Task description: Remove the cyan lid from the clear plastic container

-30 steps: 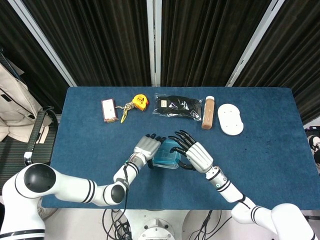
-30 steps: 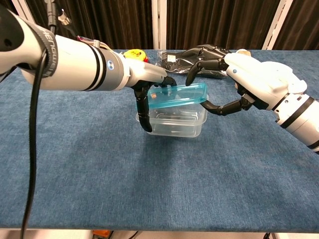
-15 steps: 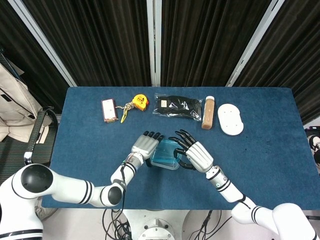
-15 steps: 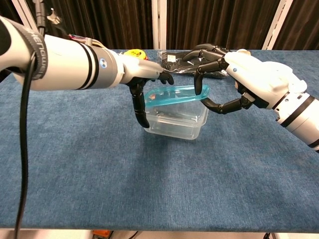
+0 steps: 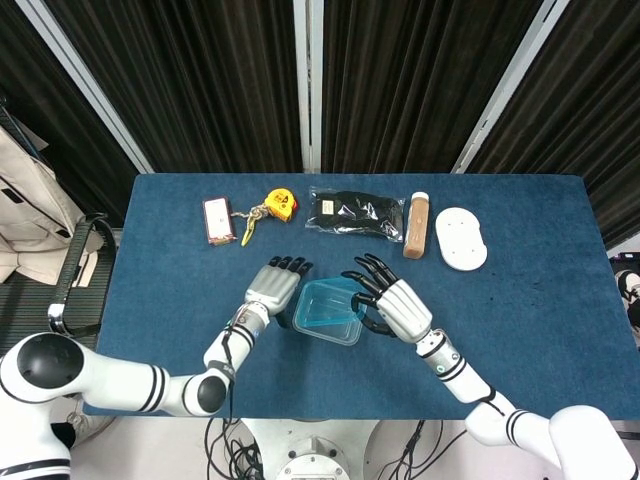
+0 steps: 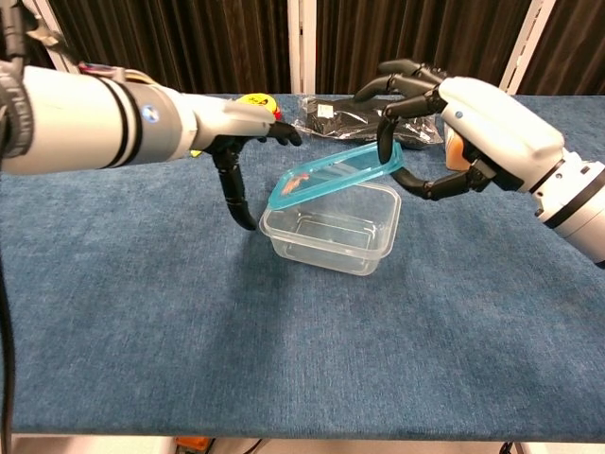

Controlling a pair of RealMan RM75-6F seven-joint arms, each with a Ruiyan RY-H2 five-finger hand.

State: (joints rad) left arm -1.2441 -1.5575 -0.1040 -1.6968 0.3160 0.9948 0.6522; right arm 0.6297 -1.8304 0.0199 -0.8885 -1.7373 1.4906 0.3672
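1. Lifting is nearly done: the lid (image 6: 340,175) is tilted, its right end raised off the container (image 6: 331,232), its left end low at the rim; carrying it clear is left.
2. The right hand (image 6: 473,128) pinches the lid's raised right edge, fingers (image 6: 389,132) above and thumb below.
3. The left hand (image 6: 241,128) holds nothing, fingers spread, thumb pointing down just left of the container, which sits mid-table (image 5: 160,250).

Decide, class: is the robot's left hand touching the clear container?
Apart. The chest view shows blue cloth between the left hand and the container.
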